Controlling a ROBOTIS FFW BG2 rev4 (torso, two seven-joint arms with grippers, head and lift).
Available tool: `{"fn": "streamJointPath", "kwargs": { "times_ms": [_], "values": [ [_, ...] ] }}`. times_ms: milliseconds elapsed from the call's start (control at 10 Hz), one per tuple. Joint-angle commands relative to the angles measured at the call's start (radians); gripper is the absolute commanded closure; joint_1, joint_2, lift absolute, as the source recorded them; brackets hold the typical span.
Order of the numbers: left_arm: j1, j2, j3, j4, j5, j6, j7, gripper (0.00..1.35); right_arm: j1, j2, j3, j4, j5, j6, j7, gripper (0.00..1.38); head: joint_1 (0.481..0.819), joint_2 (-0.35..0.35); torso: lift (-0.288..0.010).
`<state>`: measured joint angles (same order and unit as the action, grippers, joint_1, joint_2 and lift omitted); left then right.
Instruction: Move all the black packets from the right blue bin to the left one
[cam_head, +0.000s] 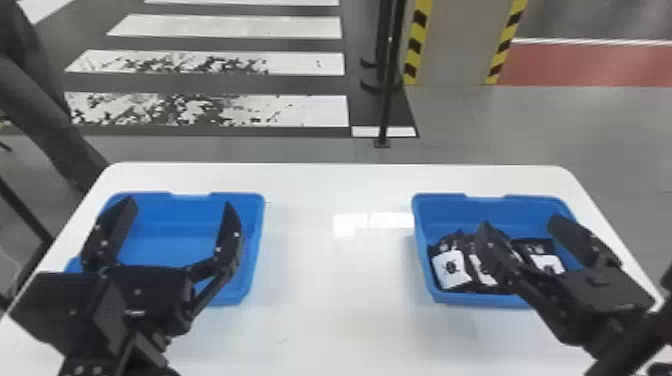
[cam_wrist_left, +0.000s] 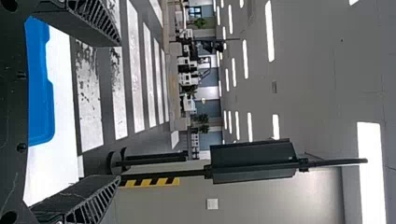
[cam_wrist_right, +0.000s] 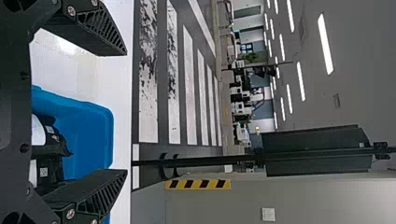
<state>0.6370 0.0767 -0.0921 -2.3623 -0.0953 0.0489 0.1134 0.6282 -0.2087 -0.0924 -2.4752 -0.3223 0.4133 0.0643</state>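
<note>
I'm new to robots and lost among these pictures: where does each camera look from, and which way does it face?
Head view: on the head, facing forward and down at the white table; left gripper and right gripper show.
Left wrist view: on the left wrist, facing past its open fingers and the left blue bin into the room.
Right wrist view: same on the right wrist, past the right blue bin.
Shared: head and right wrist views both show black packets.
</note>
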Motion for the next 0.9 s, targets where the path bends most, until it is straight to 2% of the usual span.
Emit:
{"fn": "streamJointPath", "kwargs": {
  "times_ms": [0, 400, 600, 700, 800],
  "values": [
    [0.001, 0.002, -0.002, 0.0, 0.002, -0.002, 0.0, 0.0, 0.0, -0.001, 0.001, 0.0, -0.001, 0.004, 0.0, 0.12, 0.695, -0.015, -0.14],
    [0.001, 0.002, -0.002, 0.0, 0.0, -0.005, -0.001, 0.0, -0.005, -0.005, 0.009, 0.0, -0.001, 0.006, -0.001, 0.12, 0.695, -0.011, -0.14],
    [0.001, 0.002, -0.002, 0.0, 0.0, -0.005, -0.001, 0.0, -0.02, -0.008, 0.011, 0.0, -0.005, 0.051, -0.005, 0.12, 0.695, -0.011, -0.14],
    [0.001, 0.002, -0.002, 0.0, 0.0, -0.005, -0.001, 0.0, -0.081, -0.014, 0.017, 0.022, -0.015, 0.171, -0.005, 0.12, 0.695, -0.01, -0.14],
    [-0.001, 0.005, -0.004, 0.0, 0.0, -0.005, -0.001, 0.0, -0.169, -0.028, 0.021, 0.056, -0.011, 0.301, 0.026, 0.12, 0.695, -0.007, -0.14]
  ]
}}
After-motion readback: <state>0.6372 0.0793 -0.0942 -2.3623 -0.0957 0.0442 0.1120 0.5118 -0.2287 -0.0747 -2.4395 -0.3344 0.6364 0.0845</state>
